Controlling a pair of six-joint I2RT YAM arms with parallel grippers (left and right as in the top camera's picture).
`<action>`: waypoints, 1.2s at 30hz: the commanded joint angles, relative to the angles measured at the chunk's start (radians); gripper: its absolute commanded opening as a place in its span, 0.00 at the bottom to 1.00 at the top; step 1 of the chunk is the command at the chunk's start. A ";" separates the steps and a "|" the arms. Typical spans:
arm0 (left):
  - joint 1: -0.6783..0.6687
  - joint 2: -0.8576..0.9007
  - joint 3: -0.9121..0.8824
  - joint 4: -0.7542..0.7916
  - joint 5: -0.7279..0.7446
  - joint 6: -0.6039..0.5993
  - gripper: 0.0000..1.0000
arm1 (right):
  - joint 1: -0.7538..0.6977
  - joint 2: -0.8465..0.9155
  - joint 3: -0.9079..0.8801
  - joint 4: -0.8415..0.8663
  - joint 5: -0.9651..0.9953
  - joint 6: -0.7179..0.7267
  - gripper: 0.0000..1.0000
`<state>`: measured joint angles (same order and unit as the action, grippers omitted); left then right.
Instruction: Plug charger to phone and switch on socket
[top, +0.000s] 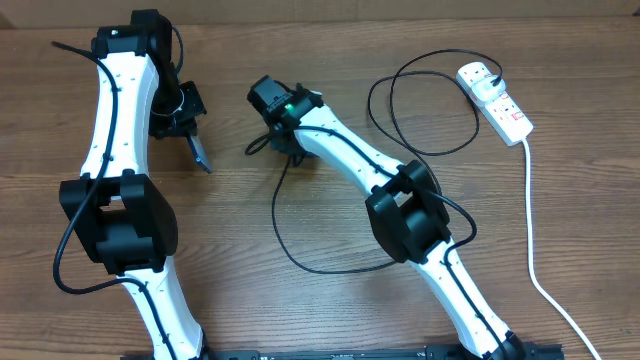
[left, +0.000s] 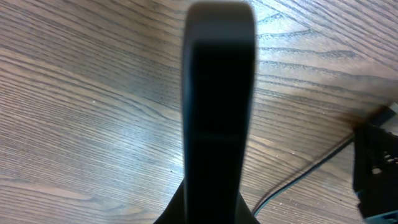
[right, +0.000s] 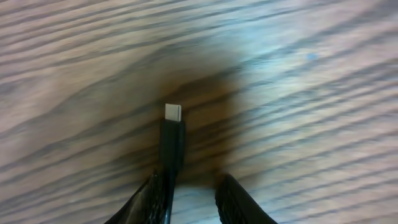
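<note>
One charger (right: 172, 143) tip pointing forward from right jaws, grip unclear, left jaws closed

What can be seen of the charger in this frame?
The charger is a long, thin black cable. Its small plug tip, a black housing ending in a silvery metal connector, pokes out past the right gripper, lying against one finger with a gap to the other, so the jaws are not closed on it. From above, the cable lies in loose loops on the wooden table, and its far end reaches the white socket.
</note>
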<state>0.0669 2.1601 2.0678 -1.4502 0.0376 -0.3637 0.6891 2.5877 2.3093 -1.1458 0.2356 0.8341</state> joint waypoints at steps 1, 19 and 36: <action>-0.004 -0.029 0.011 0.007 0.016 0.012 0.04 | -0.044 0.018 0.007 -0.004 -0.042 0.033 0.28; -0.004 -0.029 0.011 0.011 0.035 0.021 0.04 | -0.062 0.026 -0.003 0.038 -0.132 0.030 0.22; -0.004 -0.029 0.011 0.011 0.041 0.027 0.04 | -0.065 0.026 -0.058 0.058 -0.178 0.023 0.20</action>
<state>0.0669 2.1601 2.0678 -1.4429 0.0639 -0.3595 0.6224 2.5851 2.3024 -1.0893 0.0929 0.8566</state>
